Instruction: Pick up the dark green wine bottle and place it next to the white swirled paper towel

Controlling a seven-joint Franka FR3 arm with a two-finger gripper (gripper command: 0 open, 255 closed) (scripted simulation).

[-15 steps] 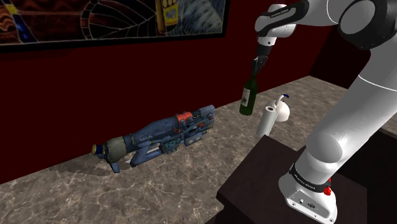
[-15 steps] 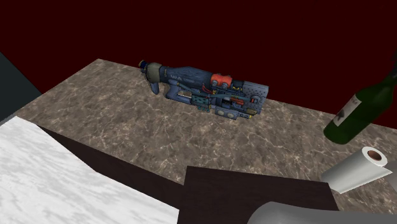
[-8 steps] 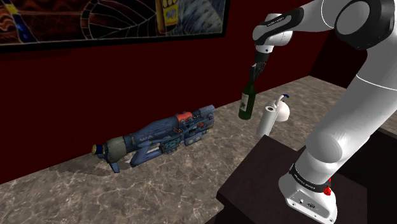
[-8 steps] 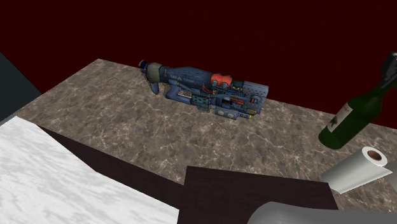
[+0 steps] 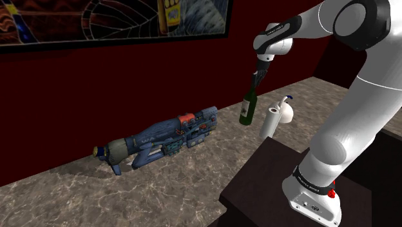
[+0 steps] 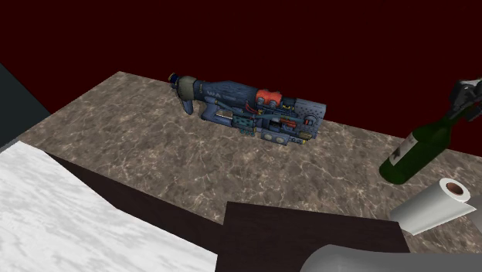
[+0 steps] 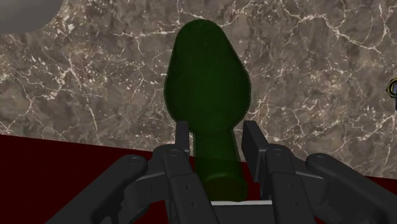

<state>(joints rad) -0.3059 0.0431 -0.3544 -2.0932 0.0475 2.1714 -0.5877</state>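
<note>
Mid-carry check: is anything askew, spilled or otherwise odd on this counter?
Nothing looks spilled or damaged. The wine bottle hangs by its neck between the fingers, leaning a little rather than plumb, close to the upright paper towel. The one odd item is a blue toy blaster lying along the counter.

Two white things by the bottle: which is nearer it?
The cylindrical paper towel roll; the rounded white jug sits beyond it, farther from the bottle.

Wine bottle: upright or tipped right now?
Roughly upright: the wine bottle hangs neck-up in the shut tool, leaning no more than the standing paper towel.
</note>
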